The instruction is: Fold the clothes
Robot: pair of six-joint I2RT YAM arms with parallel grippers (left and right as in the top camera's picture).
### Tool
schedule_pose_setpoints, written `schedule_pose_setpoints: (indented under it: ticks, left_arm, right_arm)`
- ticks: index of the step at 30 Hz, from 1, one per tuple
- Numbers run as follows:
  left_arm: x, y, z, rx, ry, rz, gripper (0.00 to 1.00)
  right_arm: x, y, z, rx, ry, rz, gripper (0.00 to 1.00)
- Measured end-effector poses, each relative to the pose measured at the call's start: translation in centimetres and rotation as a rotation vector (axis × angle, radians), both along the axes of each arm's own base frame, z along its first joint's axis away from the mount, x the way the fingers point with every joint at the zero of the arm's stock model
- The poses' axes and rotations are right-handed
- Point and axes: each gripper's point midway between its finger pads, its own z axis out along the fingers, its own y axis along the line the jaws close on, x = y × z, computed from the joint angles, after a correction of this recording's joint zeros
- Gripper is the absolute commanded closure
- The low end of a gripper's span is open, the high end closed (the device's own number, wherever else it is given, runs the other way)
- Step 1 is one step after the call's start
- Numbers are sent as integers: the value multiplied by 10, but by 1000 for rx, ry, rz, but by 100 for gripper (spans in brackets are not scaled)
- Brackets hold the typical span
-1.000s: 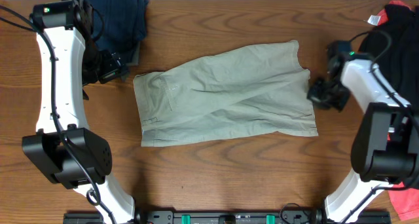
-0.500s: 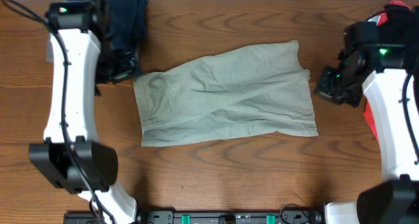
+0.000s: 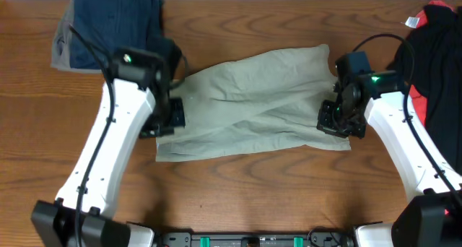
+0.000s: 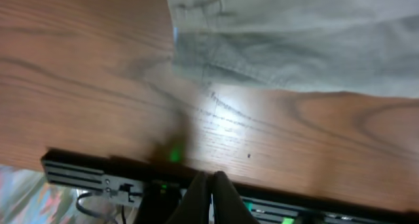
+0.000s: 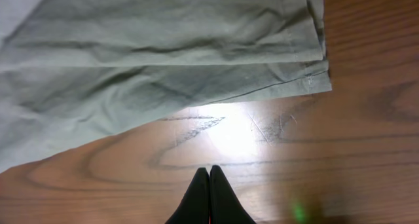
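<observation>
Found shorts (image 3: 253, 106) spread flat in middle of table (image 3: 238, 196), waistband toward left side, hems toward right. Judged little done so far. Possibly laid leg over leg already, going by doubled hem layers in right wrist view, but could not say for sure. Saw no crosswise fold anywhere. Reckoned as left to do: take hold of one end, carry it over the other, press flat.

Saw left claw (image 4: 211, 179) pinched shut with nothing between fingers, hanging by waistband's near corner. Saw right claw (image 5: 209, 176) likewise shut and empty, above shorts near hem end's near corner. Gripped no cloth with either.

Counted one pair of shorts, two claws, one navy pile (image 3: 119, 19) at far left corner, and one black-and-red pile (image 3: 437, 45) at far right edge.
</observation>
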Motion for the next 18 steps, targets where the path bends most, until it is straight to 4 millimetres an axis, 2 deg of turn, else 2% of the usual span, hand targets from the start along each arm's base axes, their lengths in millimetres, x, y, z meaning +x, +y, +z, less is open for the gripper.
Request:
schedule_pose_setpoints:
  ticks: [4, 11, 14, 18]
  left_arm:
    - [-11, -7, -32, -43, -4, 9, 94]
    - [-5, -23, -101, -138, -53, 16, 94]
    - [-6, -25, -118, -155, -65, 15, 94]
    - [-6, -25, -130, -162, -82, 17, 94]
  right_arm:
    - [-5, -1, -14, -1, 13, -5, 99]
    - [-13, -1, -49, 3, 11, -25, 98]
    - [-13, -1, -60, 6, -2, -37, 96]
    - [-11, -1, -70, 11, -27, -53, 95]
